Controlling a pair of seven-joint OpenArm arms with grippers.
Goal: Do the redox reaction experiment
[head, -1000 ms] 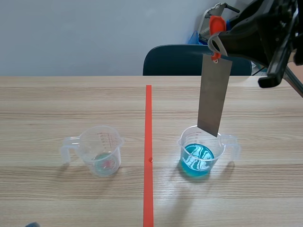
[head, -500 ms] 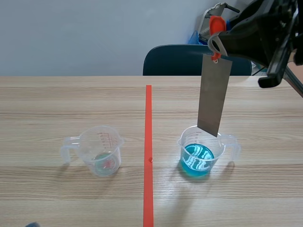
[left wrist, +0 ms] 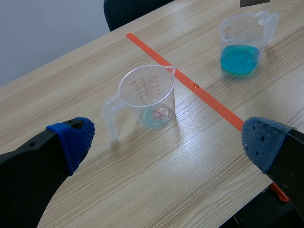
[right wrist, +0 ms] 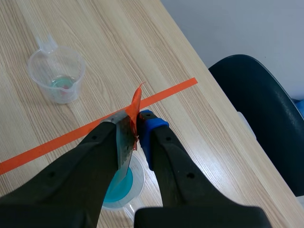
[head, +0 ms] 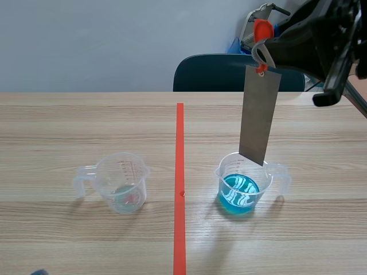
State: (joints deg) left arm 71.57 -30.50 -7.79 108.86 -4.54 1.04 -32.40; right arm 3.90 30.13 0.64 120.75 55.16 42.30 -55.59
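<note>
A grey metal strip [head: 259, 114] with an orange tab at its top hangs upright from my right gripper [head: 262, 48], which is shut on it high at the right. Its lower end sits just above the rim of a clear beaker of blue liquid [head: 239, 192]. From the right wrist, the strip [right wrist: 124, 147] is pinched between the fingers over the blue beaker [right wrist: 124, 186]. A second clear beaker [head: 123, 183], nearly dry with a faint residue, stands left of the tape line. My left gripper [left wrist: 166, 137] is open above the near table, with that beaker [left wrist: 148, 97] ahead of it.
An orange-red tape line [head: 180, 189] runs down the middle of the wooden table. A dark chair [head: 229, 73] stands behind the far edge. The blue beaker [left wrist: 241, 45] shows far ahead in the left wrist view.
</note>
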